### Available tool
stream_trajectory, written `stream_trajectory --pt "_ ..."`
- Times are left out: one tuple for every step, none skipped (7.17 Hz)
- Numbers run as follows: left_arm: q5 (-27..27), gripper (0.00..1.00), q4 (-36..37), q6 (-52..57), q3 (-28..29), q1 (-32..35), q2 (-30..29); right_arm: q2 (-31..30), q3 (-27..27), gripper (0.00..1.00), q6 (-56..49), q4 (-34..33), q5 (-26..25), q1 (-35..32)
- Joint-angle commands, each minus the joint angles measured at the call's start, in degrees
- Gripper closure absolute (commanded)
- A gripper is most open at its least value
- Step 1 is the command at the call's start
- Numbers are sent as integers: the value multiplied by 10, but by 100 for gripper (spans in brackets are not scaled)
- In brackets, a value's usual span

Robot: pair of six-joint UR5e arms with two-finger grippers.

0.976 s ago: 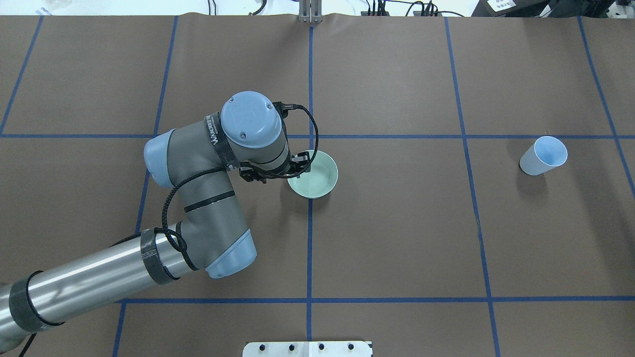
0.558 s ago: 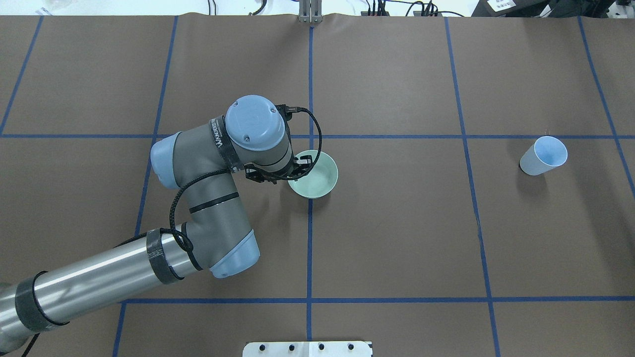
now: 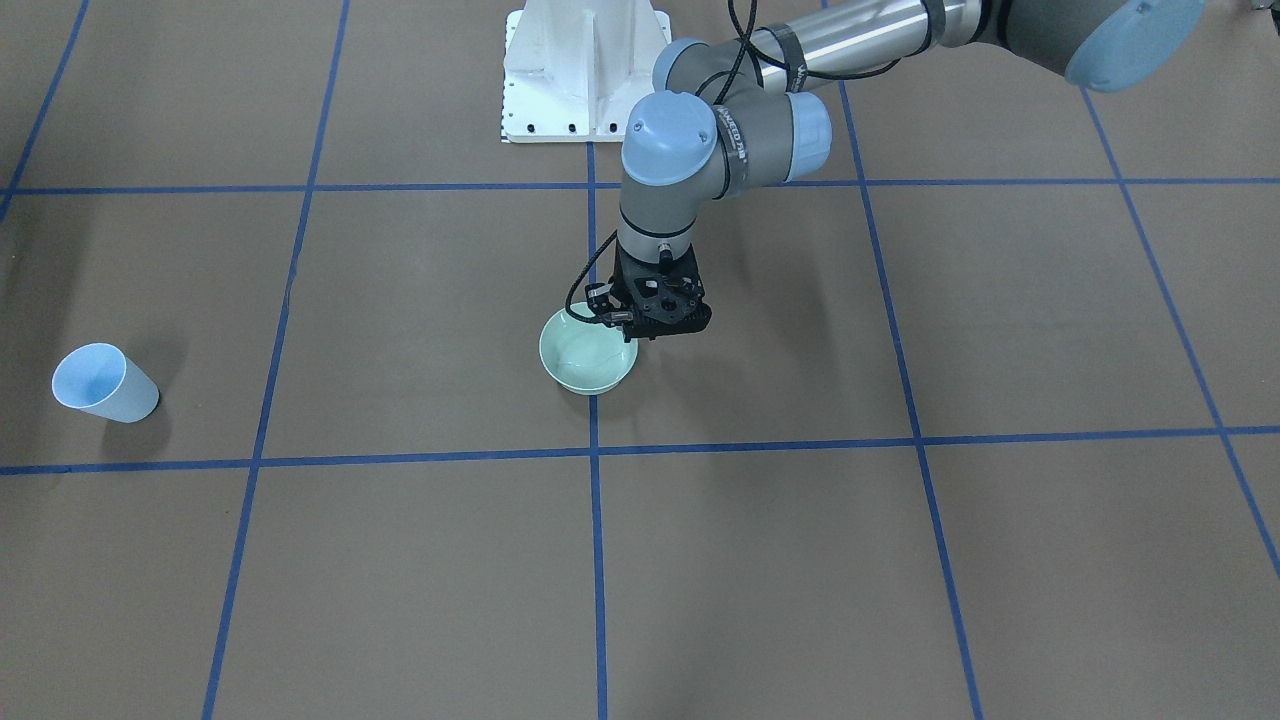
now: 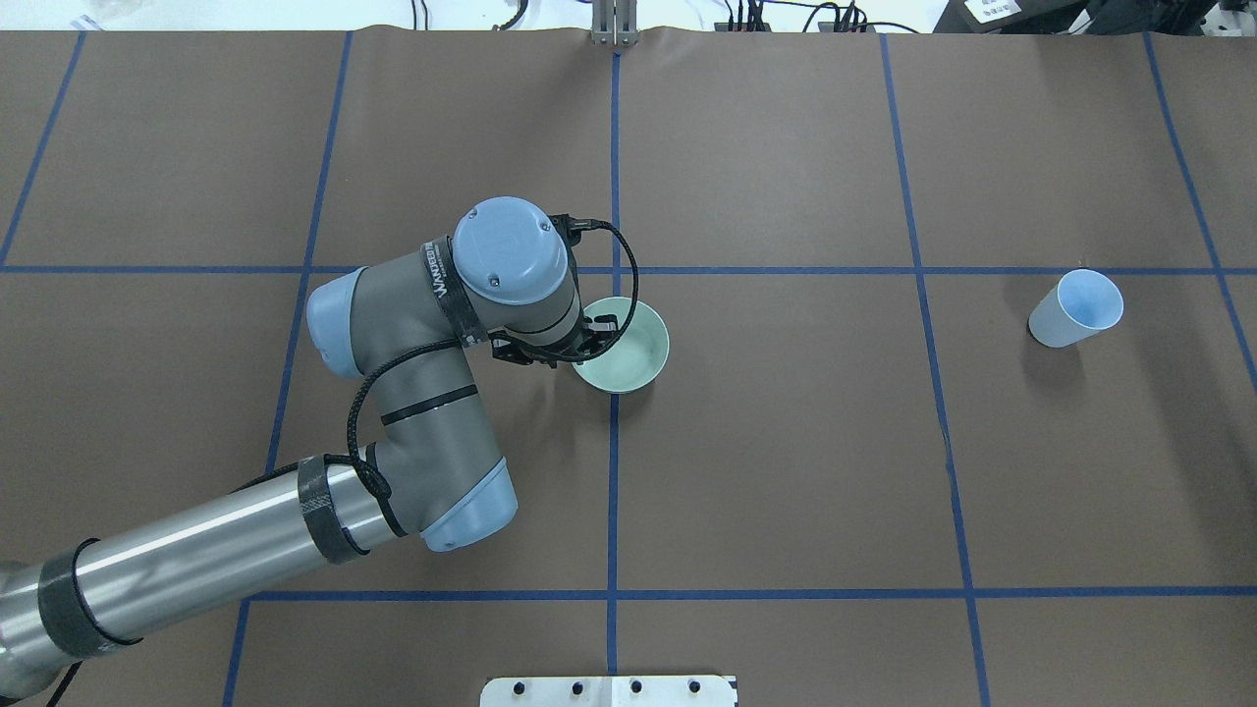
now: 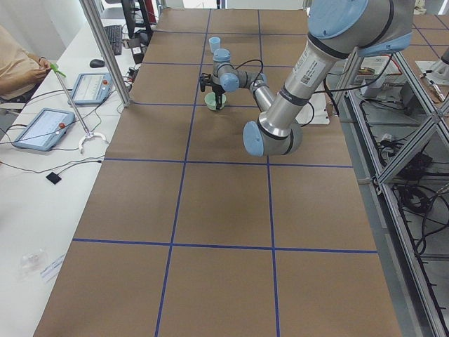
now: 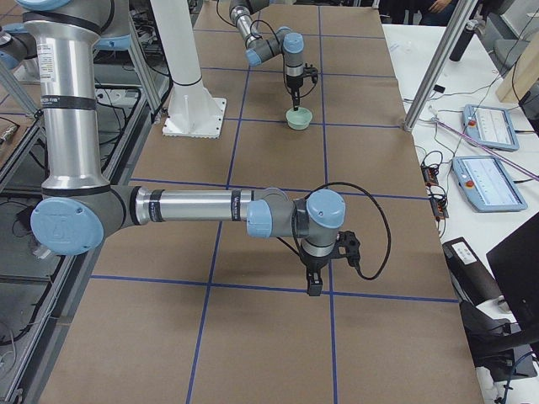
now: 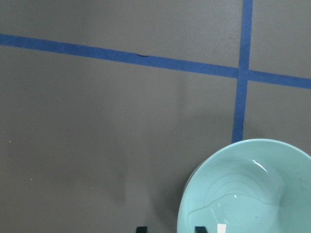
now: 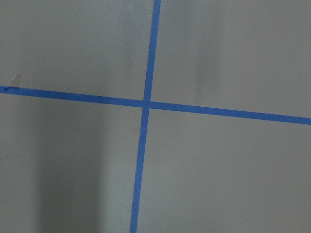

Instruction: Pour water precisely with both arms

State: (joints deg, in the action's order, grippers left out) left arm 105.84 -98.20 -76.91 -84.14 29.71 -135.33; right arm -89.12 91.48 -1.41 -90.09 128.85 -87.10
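Note:
A pale green bowl (image 4: 628,349) sits at the table's middle, on a blue tape line. Water (image 7: 235,204) shows in it as faint ripples and glints. My left gripper (image 3: 632,336) points down at the bowl's rim on the robot's left side. In the left wrist view its fingertips (image 7: 141,228) are apart and stand either side of the rim, and it is closing. My right gripper (image 6: 313,288) shows clearly only in the exterior right view, low over bare table far from the bowl; I cannot tell whether it is open or shut.
A light blue cup (image 4: 1076,307) stands upright far to the robot's right, also in the front-facing view (image 3: 104,383). The white bolted pedestal (image 3: 585,70) stands at the robot's edge. Blue tape lines (image 8: 146,104) grid the brown table.
The left arm's wrist has come down a little, bringing the gripper closer over the bowl's rim. Bowl and cup have not moved.

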Motion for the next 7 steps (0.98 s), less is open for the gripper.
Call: stream_trajectory --pt "1 87 -15 5 6 -3 -1 0 -1 0 0 1 0 0" --pt "2 100 -15 15 6 -3 -1 1 -1 0 0 1 0 0" --pt "3 100 -14 30 0 -2 -1 1 0 0 0 1 0 0" --pt "6 100 -9 48 -16 4 -1 1 -3 0 1 12 0 0" --pt "48 100 -4 55 -31 32 1 1 -10 0 1 22 0 0" --pt "96 100 -2 85 -43 68 6 1 -17 0 1 25 0 0" --pt "111 100 -2 131 -52 93 24 1 -18 0 1 25 1 0"
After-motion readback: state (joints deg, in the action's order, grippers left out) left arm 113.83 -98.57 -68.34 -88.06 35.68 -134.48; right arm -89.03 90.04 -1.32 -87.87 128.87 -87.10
